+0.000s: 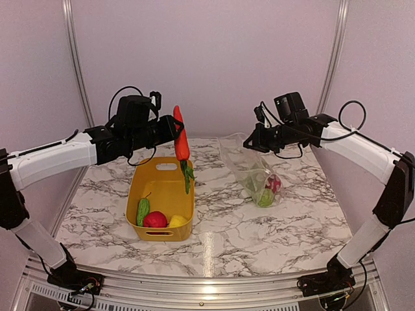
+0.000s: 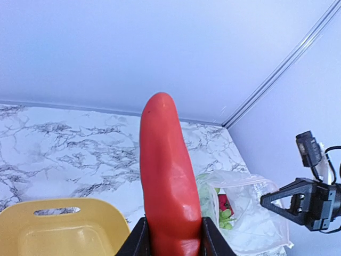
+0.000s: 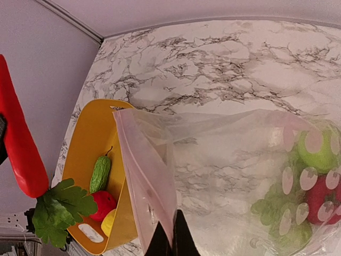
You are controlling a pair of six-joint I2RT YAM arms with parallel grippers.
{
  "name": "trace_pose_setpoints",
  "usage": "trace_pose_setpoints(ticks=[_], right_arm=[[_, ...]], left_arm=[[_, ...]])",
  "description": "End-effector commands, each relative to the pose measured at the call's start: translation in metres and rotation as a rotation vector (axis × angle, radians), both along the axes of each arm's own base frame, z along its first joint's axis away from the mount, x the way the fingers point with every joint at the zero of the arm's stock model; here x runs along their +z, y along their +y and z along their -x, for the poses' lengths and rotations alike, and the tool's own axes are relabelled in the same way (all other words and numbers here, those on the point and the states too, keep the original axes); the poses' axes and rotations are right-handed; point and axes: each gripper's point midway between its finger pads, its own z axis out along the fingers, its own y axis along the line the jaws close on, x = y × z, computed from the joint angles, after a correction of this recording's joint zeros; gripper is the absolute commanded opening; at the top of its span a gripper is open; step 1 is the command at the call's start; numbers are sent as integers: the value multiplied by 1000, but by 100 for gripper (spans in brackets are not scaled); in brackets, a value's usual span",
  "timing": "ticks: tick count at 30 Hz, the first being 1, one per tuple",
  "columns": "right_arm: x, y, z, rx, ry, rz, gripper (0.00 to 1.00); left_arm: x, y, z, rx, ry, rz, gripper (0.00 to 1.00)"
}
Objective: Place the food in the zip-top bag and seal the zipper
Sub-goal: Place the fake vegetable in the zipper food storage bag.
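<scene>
Left gripper (image 1: 174, 129): its jaws are being pressed shut on the carrot (image 1: 181, 139), one finger on each side of the orange body.
Carrot: it is being held in the air above the far right corner of the yellow tub (image 1: 133, 194), nearly upright. The pointed tip is being aimed upward, and the green leaves (image 1: 188, 176) are hanging down over the tub's right rim.
Yellow tub: it is being used here as the reference point, standing on the marble table (image 1: 214, 240) in front of the left arm.
Food in the tub: a green cucumber (image 1: 142, 210), a red apple (image 1: 154, 219) and a yellow lemon (image 1: 176, 221) are lying together at the tub's near end.
Right gripper (image 1: 249, 141): its jaws are being pinched closed on the upper edge of the bag (image 1: 246, 165), with the plastic caught between the fingertips.
Bag: it is being held up by its mouth to the right of the tub, clear of the tub's wall. Its lower end is resting on the table, farther right of the tub.
Zipper (image 3: 141, 176): the pale pink strip is being shown in the right wrist view, running along the bag's mouth edge down to the closed fingertips.
Food in the bag: green pieces (image 1: 264, 197) and a red piece (image 1: 273, 184) are lying bunched at the bag's low end, to the right of the tub. The exact kinds cannot be told through the plastic.
</scene>
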Motion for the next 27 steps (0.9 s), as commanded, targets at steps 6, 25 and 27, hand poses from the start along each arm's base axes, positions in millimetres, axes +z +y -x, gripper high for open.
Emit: trace_pose_setpoints(ticks=[6,25,27], right_arm=[[46,21,16,40,-29,-88,0],[105,33,35,92,-28,-175,0],[106,32,37,92,-20,-179,0]], left_arm=[[129,-37,28,-125,-389,255,9],[121,-113,20,-138,-671,203,4],[116,-112,17,-113,-669,187,4]])
